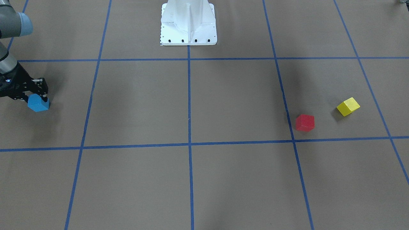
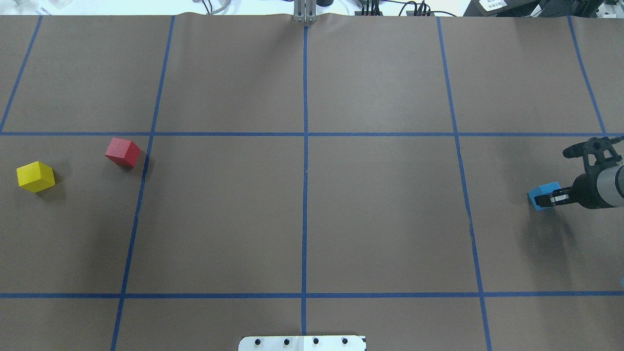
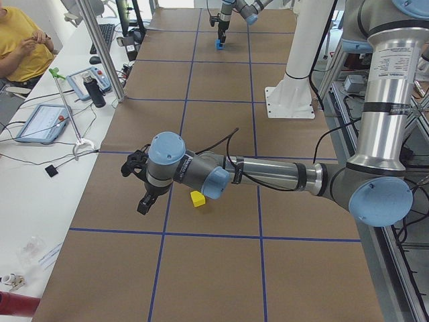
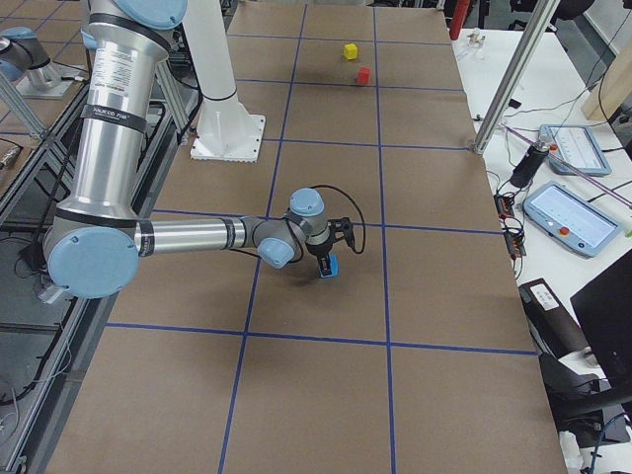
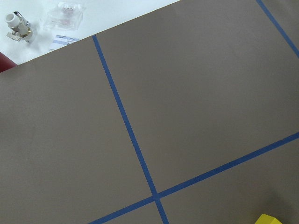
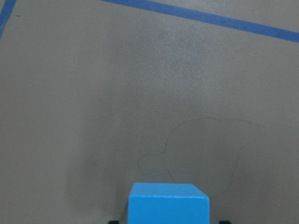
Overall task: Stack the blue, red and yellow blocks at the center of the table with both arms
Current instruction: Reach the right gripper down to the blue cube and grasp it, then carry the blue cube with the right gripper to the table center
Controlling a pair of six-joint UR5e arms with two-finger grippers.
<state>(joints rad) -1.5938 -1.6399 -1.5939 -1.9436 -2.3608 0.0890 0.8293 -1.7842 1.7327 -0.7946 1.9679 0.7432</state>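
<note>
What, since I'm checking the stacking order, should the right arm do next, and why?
Probably carry the blue block inward toward the centre of the table. The right gripper is shut on it out at the robot's right end, no stack is started, and the red block and yellow block lie apart at the other end.

Bright, even light falls from above on the brown table (image 2: 380, 219). Soft, blurred shadows lie just beside the red block (image 2: 123, 152) and the yellow block (image 2: 35, 176), and under the right arm (image 2: 602, 187). Close up, the blue block (image 6: 168, 204) is sharp, and the table behind it has a pale sheen.
</note>
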